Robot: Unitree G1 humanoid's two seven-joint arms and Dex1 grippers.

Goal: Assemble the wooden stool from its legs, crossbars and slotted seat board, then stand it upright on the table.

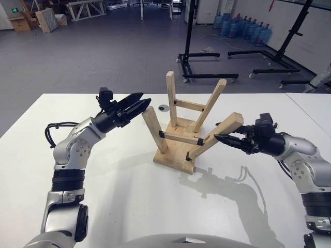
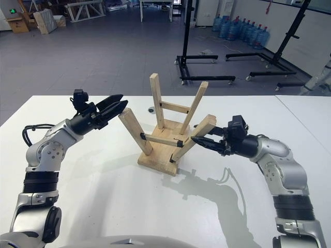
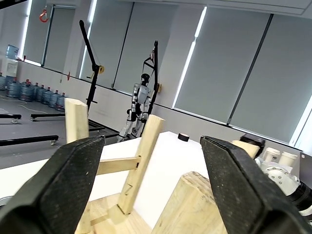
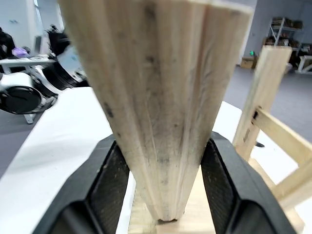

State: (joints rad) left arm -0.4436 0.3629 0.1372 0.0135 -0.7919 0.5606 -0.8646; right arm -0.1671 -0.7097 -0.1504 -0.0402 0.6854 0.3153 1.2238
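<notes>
The wooden stool (image 1: 182, 135) rests upside down, its seat board (image 1: 171, 158) flat on the white table (image 1: 124, 196) and its four legs pointing up, joined by crossbars (image 1: 181, 138), except that the near crossbar's right end is not yet in the near-right leg. My left gripper (image 1: 140, 102) is open just left of the near-left leg's top (image 1: 150, 113). In the left wrist view that leg end (image 3: 192, 207) sits between the fingers (image 3: 73, 180) without touching them. My right gripper (image 1: 220, 138) is shut on the near-right leg (image 1: 220, 132). In the right wrist view both pads (image 4: 114, 183) press against that leg (image 4: 161, 107).
A small dark round disc (image 1: 163, 108) lies on the table behind the stool. A second white table (image 1: 315, 106) adjoins at the right. Black wheeled stands (image 1: 207, 57) and water bottles (image 1: 243, 26) are on the floor beyond the far edge.
</notes>
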